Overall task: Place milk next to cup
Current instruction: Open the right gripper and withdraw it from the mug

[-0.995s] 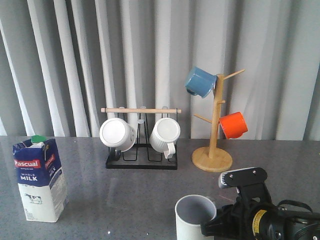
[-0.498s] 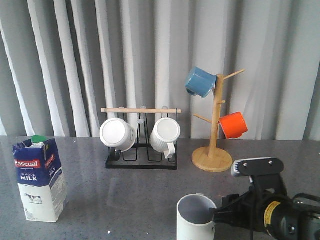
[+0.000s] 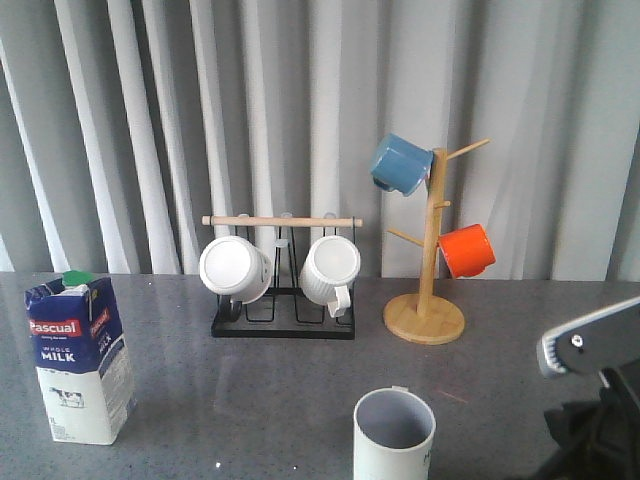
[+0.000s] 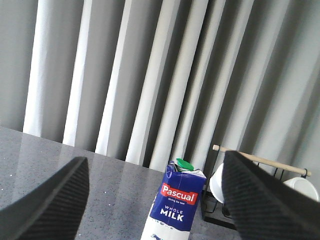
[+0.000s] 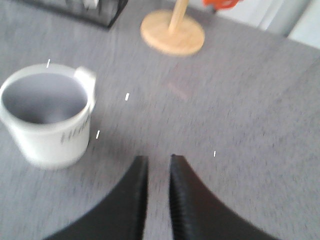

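The milk point(image 3: 80, 360) is a blue-and-white carton with a green cap, upright at the table's front left. In the left wrist view the milk point(image 4: 177, 210) stands some way ahead of my left gripper point(image 4: 154, 159), whose jaws are spread wide open and hold nothing. The cup point(image 3: 394, 435), pale with a grey inside, stands at the front centre. My right gripper point(image 5: 158, 159) hovers over bare table to the side of the cup point(image 5: 47, 115), apart from it. Its fingers point(image 5: 135, 195) are almost together, with only a thin slit between them and nothing inside.
A black wire rack point(image 3: 283, 325) with a wooden bar holds two white mugs at the back centre. A wooden mug tree point(image 3: 425, 320) carries a blue mug point(image 3: 398, 165) and an orange mug point(image 3: 467, 250). Grey curtains hang behind. My right arm point(image 3: 590, 350) is at the front right.
My right arm has drawn back to the right, away from the cup, which stays standing on the table. The milk has not moved.
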Robot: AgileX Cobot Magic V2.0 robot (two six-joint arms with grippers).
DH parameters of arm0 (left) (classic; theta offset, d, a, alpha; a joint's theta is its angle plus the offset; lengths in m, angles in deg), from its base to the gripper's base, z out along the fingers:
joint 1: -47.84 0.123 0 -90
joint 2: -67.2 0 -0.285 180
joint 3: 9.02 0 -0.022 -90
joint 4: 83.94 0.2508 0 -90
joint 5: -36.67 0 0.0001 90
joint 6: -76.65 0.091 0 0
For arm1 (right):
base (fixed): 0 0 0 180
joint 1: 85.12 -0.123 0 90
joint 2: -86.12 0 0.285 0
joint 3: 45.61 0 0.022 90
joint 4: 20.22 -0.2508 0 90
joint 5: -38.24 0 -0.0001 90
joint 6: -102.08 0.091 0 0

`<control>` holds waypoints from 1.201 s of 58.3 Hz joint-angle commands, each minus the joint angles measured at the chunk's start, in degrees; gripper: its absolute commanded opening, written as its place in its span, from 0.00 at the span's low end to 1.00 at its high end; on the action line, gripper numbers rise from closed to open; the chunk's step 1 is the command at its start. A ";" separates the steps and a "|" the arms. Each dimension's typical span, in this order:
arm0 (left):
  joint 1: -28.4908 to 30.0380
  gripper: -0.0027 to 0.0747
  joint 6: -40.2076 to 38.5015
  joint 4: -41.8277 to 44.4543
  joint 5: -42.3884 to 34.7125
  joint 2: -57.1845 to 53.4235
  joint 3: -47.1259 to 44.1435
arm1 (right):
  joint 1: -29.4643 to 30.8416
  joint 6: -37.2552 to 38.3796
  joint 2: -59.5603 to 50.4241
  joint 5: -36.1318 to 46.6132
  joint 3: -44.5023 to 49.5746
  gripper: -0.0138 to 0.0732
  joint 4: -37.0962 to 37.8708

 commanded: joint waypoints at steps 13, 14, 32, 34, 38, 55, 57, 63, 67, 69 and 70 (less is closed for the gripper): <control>0.02 0.73 -0.22 0.15 -1.30 0.90 1.84 | -3.17 -11.84 -9.73 -1.80 13.43 0.15 -7.90; 0.02 0.73 -0.22 0.15 -1.15 0.90 1.84 | -3.17 -11.73 -10.13 -1.80 14.39 0.15 -8.07; -0.04 0.73 6.29 -2.52 0.51 2.05 7.12 | -3.13 -7.42 -15.11 -0.85 24.36 0.15 -7.31; -0.04 0.73 8.39 -4.14 1.76 2.78 8.28 | -3.13 -7.33 -15.53 -0.72 24.36 0.15 -7.27; -0.04 0.73 16.35 -9.91 5.93 5.54 13.40 | -3.13 -7.33 -16.40 -0.72 24.36 0.15 -7.27; 0.01 0.73 52.84 -36.84 40.26 27.09 41.95 | -3.13 -7.39 -18.34 -1.30 24.36 0.15 -7.24; 0.01 0.73 53.27 -38.05 42.97 29.16 45.28 | -3.13 -7.33 -18.34 -1.43 24.36 0.15 -7.24; 0.01 0.73 53.20 -39.41 51.04 36.19 54.54 | -3.13 -7.17 -18.34 -1.44 24.36 0.15 -7.35; 0.01 0.73 53.20 -39.53 55.74 41.04 60.47 | -3.13 -6.99 -18.34 -1.13 24.36 0.15 -7.35; 0.01 0.73 53.20 -39.45 57.60 43.26 62.49 | -3.13 -6.99 -18.34 -0.98 24.36 0.15 -7.35; 0.01 0.73 53.20 -39.36 58.16 44.05 63.43 | -3.13 -6.99 -18.34 -0.94 24.36 0.15 -7.37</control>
